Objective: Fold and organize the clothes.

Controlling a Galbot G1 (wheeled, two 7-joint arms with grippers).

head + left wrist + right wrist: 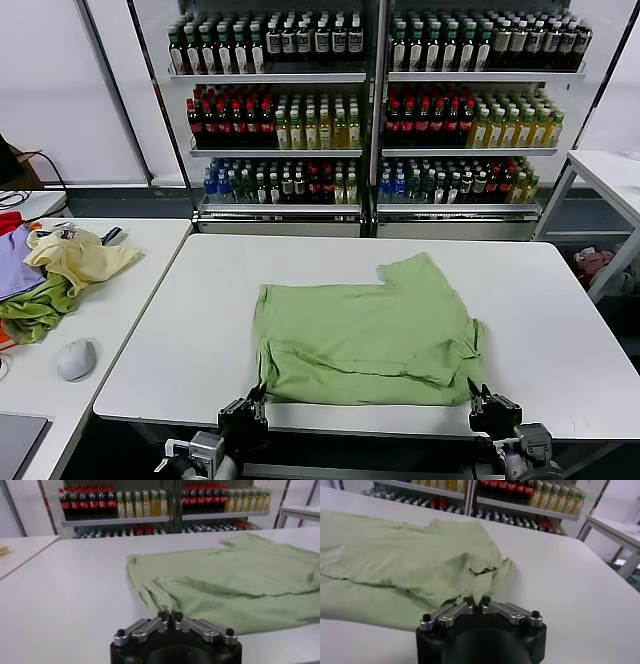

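We saw the light sage-green cotton T-shirt (365,335) lying half-folded by the white table's (560,300) near edge; both grippers, left (250,408) and right (487,408), sat nearly closed at its hem, grip unclear. Snagged cloth could undo the fold.

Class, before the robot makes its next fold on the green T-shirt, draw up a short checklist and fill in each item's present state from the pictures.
1. T-shirt fully on the table: ok.
2. Near hem folded up over the body: ok.
3. Shirt lying smooth: not ok, bunched at its right side.
4. Left gripper at the near left corner: ok.
5. Right gripper at the near right corner: ok.
6. Cloth released by both grippers: cannot tell.
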